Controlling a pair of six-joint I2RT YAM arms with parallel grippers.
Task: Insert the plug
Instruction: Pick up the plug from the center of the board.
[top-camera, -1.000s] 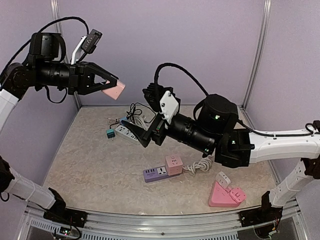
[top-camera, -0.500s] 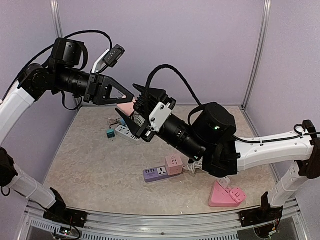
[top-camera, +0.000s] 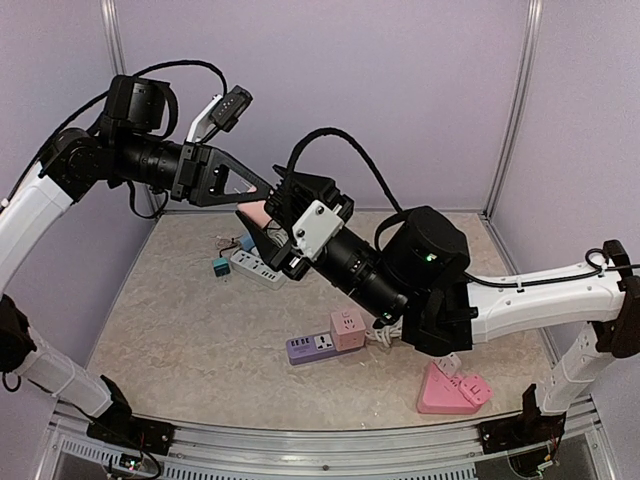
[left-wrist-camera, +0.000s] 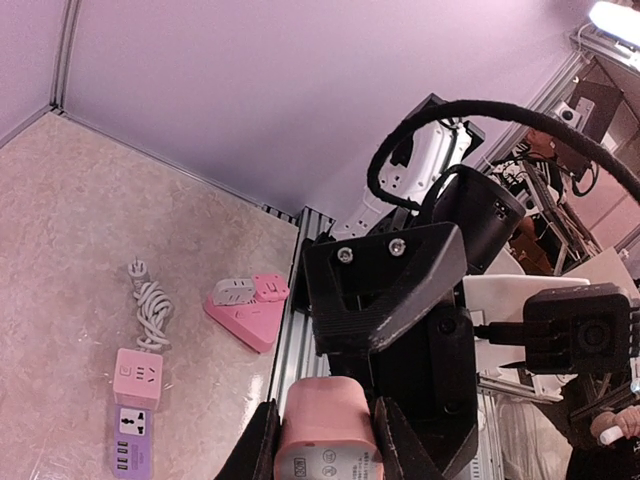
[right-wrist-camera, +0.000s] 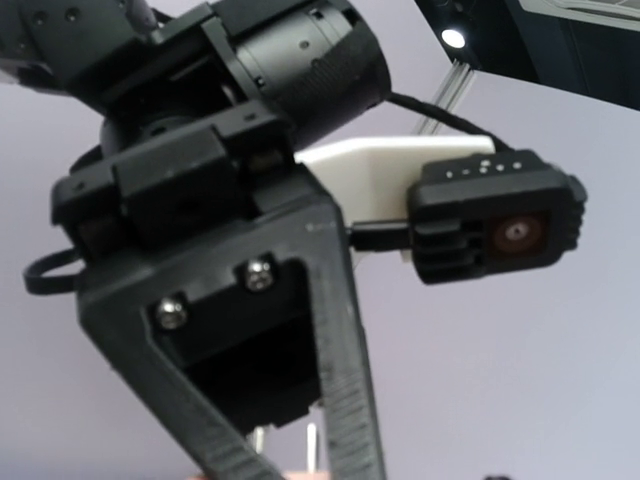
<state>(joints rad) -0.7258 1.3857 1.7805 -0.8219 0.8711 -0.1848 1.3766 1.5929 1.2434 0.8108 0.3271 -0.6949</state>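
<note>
Left gripper (top-camera: 264, 196) is raised well above the table (top-camera: 170, 320), fingers clamped on the pink plug (left-wrist-camera: 325, 428). The left wrist view shows this best, with a black finger (left-wrist-camera: 260, 445) pressed to each side of the plug body and its label end facing the camera. Top view shows only a sliver of pink between the two arms' tips, mid-air over the back of the table. Right gripper (top-camera: 263, 215) meets the plug from the opposite side. The left wrist view catches one of its wedge-shaped fingers (left-wrist-camera: 385, 285) just above the plug, but the other is hidden; the fingers are still apart, not yet gripping. Right wrist view is filled by the left gripper's black frame and wrist camera (right-wrist-camera: 490, 228), with a trace of pink at the bottom edge. On the table: purple-and-pink power strip (top-camera: 325, 340) with coiled white cord (left-wrist-camera: 150, 305), pink triangular socket block (top-camera: 452, 390) near the front right, and white power strip (top-camera: 255, 266) at the back.
</note>
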